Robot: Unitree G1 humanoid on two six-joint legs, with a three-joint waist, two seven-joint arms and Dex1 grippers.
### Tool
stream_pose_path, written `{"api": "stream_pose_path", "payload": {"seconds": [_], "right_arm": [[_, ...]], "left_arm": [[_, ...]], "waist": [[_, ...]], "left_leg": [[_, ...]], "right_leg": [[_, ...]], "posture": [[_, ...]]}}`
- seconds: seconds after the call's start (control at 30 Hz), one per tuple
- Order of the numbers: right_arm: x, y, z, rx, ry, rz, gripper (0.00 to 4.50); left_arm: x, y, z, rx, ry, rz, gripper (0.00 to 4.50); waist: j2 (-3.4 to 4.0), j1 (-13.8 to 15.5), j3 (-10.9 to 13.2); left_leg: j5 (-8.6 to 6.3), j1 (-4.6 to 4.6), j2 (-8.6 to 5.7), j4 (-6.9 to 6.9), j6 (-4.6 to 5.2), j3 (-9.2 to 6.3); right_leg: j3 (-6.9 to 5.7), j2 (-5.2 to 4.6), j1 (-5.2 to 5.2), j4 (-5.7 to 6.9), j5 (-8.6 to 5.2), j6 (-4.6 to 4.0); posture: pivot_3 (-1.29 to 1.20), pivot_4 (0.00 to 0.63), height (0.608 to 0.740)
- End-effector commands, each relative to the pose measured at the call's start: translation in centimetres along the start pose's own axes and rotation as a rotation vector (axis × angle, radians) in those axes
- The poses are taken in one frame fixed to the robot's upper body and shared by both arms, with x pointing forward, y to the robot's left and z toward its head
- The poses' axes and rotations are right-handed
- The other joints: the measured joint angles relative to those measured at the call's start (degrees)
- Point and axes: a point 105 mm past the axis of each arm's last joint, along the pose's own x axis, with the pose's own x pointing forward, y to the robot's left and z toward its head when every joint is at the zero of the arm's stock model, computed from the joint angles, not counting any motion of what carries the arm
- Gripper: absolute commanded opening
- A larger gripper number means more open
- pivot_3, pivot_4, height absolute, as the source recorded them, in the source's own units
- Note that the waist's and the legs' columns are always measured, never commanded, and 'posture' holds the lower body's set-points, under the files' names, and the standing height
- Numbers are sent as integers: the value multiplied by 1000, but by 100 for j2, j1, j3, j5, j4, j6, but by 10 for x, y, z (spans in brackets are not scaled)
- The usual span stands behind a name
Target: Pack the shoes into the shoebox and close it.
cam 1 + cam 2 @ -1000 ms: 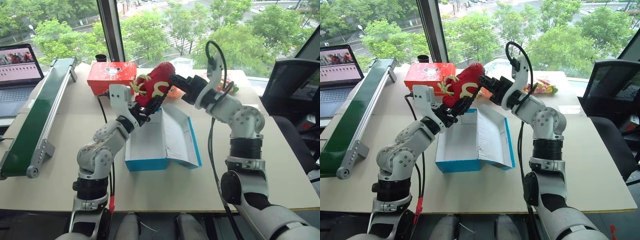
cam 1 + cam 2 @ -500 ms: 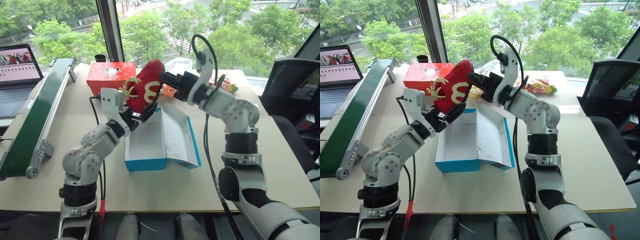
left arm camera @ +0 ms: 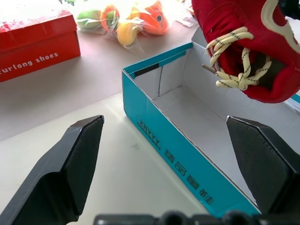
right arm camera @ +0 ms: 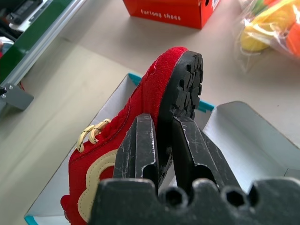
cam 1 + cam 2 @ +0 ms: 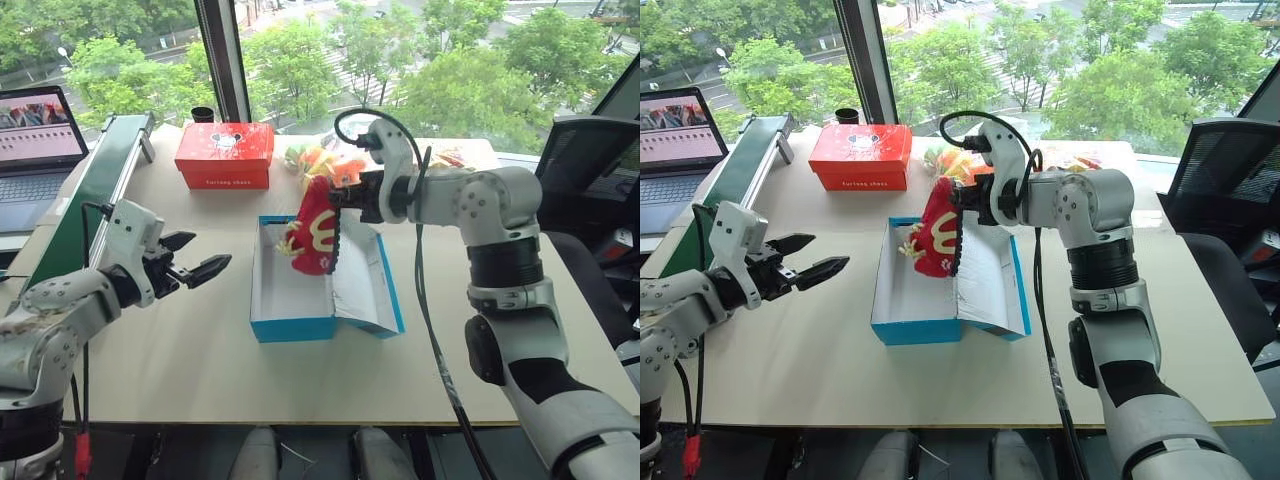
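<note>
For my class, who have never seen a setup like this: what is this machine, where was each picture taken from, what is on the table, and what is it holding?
It is a humanoid robot with two arms, each ending in two black fingers. Two pictures come from cameras on its head, looking down over the table. Two come from cameras on its wrists. On the table sit an open blue shoebox, a red box, bagged toys and a green conveyor. A laptop sits at the far left. The right gripper is shut on a red shoe, holding it over the shoebox. The left gripper is open and holds nothing.
</note>
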Motion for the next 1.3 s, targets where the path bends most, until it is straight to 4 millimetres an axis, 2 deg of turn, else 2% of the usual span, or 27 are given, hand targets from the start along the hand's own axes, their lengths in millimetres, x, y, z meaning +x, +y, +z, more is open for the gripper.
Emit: {"api": "stream_pose_path", "payload": {"seconds": [0.03,0.27,0.4,0.53,0.6,0.83,0.93,1.07,1.17,1.23,1.3], "right_arm": [[0,7,-3,-70,14,-12,119],[17,-10,-21,-156,64,-127,119],[24,-22,-24,-287,85,-211,119],[33,-24,-21,-359,75,-243,119],[37,-19,-19,-358,57,-221,1117],[30,-4,7,-367,-39,-179,3440],[19,6,28,-364,-109,-149,4429],[-4,20,58,-343,-232,-75,4429],[-23,29,74,-325,-412,22,4429],[-34,27,66,-430,-462,58,4429],[-46,33,52,-439,-519,202,4429]], "left_arm": [[-4,-4,11,36,-42,16,4472],[-6,-3,10,24,-41,43,4472],[-7,-2,11,34,-39,55,4472],[-8,0,13,41,-38,66,4472],[-8,1,14,48,-36,68,4500],[-11,7,15,58,-27,88,4500],[-11,7,15,58,-27,86,4500],[-12,18,14,65,-22,136,4500],[-19,40,10,57,-15,249,4500],[-27,58,7,56,-11,362,4500],[-39,78,1,57,-12,490,4500]], "waist": [[0,0,0],[0,-3,0],[0,0,0],[0,-2,0],[0,-3,0],[0,-1,0],[0,-1,0],[0,1,0],[0,2,0],[0,0,0],[-3,30,-2]], "left_leg": [[0,-1,0,0,0,0],[0,1,0,5,0,-1],[0,0,0,4,0,0],[0,0,0,6,0,-1],[0,1,0,6,0,-1],[0,1,0,5,0,-1],[0,1,0,5,0,-2],[0,1,0,3,0,-2],[0,1,0,4,0,-2],[0,1,0,5,0,-2],[0,1,0,4,0,-3]], "right_leg": [[0,0,-1,0,0,0],[0,1,0,5,0,0],[0,1,-1,4,0,0],[-1,1,0,5,0,0],[0,1,0,6,0,0],[-1,1,-1,6,0,0],[-1,1,-1,7,1,0],[-1,1,-2,7,0,0],[-2,1,-1,7,0,0],[-2,1,0,7,0,0],[-4,0,3,2,0,0]], "posture": [[0,150,739],[0,150,739],[0,150,739],[0,150,739],[0,150,739],[0,150,739],[0,150,739],[0,150,739],[0,150,739],[0,150,739],[0,150,739]]}}
